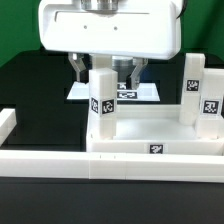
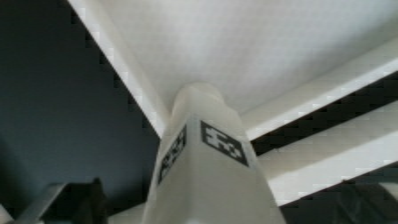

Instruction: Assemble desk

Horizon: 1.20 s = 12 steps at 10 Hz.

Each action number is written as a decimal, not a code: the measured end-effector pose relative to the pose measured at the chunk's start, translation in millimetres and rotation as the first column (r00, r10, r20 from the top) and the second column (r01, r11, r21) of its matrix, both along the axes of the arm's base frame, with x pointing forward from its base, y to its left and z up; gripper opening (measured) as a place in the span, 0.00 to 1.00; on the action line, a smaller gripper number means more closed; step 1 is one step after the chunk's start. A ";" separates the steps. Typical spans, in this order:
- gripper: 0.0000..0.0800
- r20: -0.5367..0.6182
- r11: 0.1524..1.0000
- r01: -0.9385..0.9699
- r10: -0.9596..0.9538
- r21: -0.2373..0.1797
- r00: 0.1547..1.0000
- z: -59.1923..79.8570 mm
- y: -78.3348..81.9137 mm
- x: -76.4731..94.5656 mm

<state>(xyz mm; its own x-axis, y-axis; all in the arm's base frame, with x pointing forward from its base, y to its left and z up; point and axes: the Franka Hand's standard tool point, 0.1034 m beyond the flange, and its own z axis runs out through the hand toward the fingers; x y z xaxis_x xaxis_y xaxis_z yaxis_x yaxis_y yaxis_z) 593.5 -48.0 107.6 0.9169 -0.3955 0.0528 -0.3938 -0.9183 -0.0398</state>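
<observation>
Tabletop (image 1: 160, 150): white plastic tray with a raised rim, lying on the black table (image 1: 30, 85) just behind the long white border wall (image 1: 40, 160); a black-white tag shows on its near rim.
Front leg (image 1: 101, 105): white square post with tags, standing upright in the tabletop's corner on the exterior view's left; in the wrist view it fills the centre (image 2: 205, 160).
Other legs (image 1: 208, 105): upright in the tabletop on the exterior view's right, tagged; how many I cannot tell.
Gripper (image 1: 103, 72): directly above the front leg, fingers (image 1: 77, 68) on either side of its top; whether they are pressing it I cannot tell.
Marker board (image 1: 150, 92): flat white sheet behind the tabletop.
</observation>
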 end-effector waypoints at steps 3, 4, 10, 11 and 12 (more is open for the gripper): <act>0.81 -0.002 0.963 -0.267 0.267 -0.025 0.964 -0.1 -1.3 -0.2; 0.81 -0.004 0.955 -0.295 0.295 -0.028 0.955 -0.1 -1.3 -0.3; 0.81 -0.022 0.792 -0.607 0.607 -0.055 0.794 -0.1 -5.6 -0.9; 0.81 -0.030 0.740 -0.670 0.670 -0.061 0.742 -0.1 -6.7 -1.0; 0.81 -0.036 0.707 -0.704 0.703 -0.066 0.710 -0.1 -7.7 -1.2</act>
<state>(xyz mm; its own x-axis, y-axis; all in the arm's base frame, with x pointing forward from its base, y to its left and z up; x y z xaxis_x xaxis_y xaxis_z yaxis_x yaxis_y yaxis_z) 592.3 -55.7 107.5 0.9285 0.3686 0.0454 0.3673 -0.9294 0.0348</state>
